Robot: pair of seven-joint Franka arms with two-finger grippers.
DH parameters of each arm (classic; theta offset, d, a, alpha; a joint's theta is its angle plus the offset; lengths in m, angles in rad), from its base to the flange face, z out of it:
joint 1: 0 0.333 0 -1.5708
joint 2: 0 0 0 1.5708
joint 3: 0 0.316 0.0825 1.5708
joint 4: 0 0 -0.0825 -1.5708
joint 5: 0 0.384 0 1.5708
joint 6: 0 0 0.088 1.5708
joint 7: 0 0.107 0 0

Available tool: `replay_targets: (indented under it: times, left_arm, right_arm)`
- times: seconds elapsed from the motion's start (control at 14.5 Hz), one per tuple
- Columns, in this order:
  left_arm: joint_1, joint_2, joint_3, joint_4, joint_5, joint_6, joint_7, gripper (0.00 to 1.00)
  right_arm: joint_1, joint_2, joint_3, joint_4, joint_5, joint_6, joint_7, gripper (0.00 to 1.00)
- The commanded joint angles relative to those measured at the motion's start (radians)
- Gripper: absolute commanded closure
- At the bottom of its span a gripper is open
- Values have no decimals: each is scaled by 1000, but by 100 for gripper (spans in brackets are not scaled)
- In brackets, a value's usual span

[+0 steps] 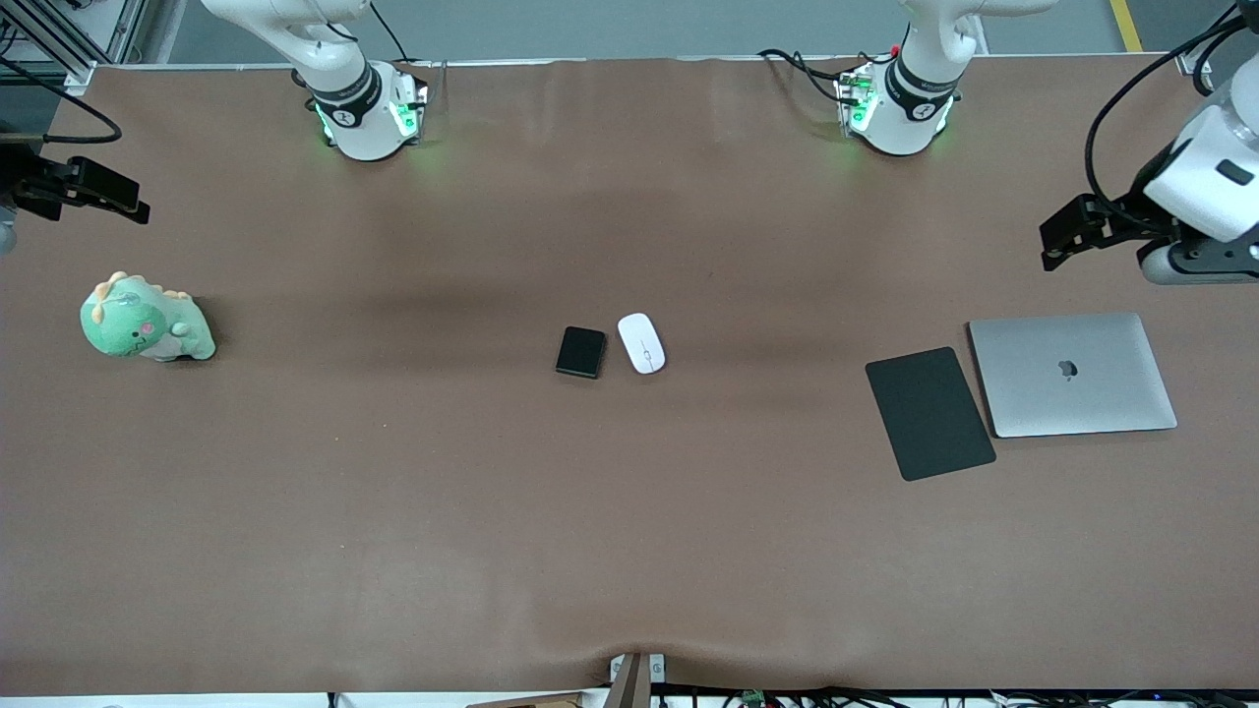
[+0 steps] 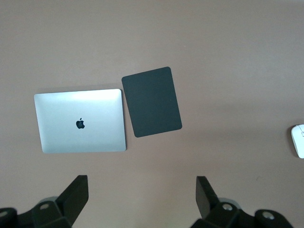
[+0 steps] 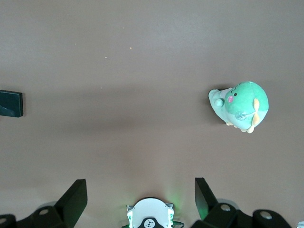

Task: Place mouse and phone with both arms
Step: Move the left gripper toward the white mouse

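Mouse [image 1: 641, 343] and phone [image 1: 580, 352] lay side by side at mid-table, apart, long axes running roughly toward the robots' bases (the mouse tilted slightly, and the one nearer the left arm's end). Left gripper [image 2: 141, 197] hung with fingers [image 2: 76, 195] spread wide and empty over bare table near the laptop [image 1: 1072, 374] and mouse pad [image 1: 929, 413]. Right gripper [image 3: 140, 198], equally spread and empty, hung near the plush dinosaur [image 1: 146, 320].

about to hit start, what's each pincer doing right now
Left pincer: open, empty, over the table near the laptop.
Right pincer: open, empty, over the table near the plush dinosaur.
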Motion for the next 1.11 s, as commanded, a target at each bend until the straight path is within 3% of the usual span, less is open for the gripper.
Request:
replay_targets:
  times: [0.0, 0.55, 1.04]
  left_arm:
    - [19, 0, 0, 21, -23, -19, 6, 0]
    - [2, -1, -23, 26, -12, -19, -12, 0]
    - [-114, 111, -83, -5, -9, 2, -192, 0]
  right_arm:
    - [-10, 14, 0, 27, -11, -21, -11, 0]
    - [-16, 14, 2, 27, -11, -44, -14, 0]
    - [-16, 15, 5, 27, -8, -44, -11, 0]
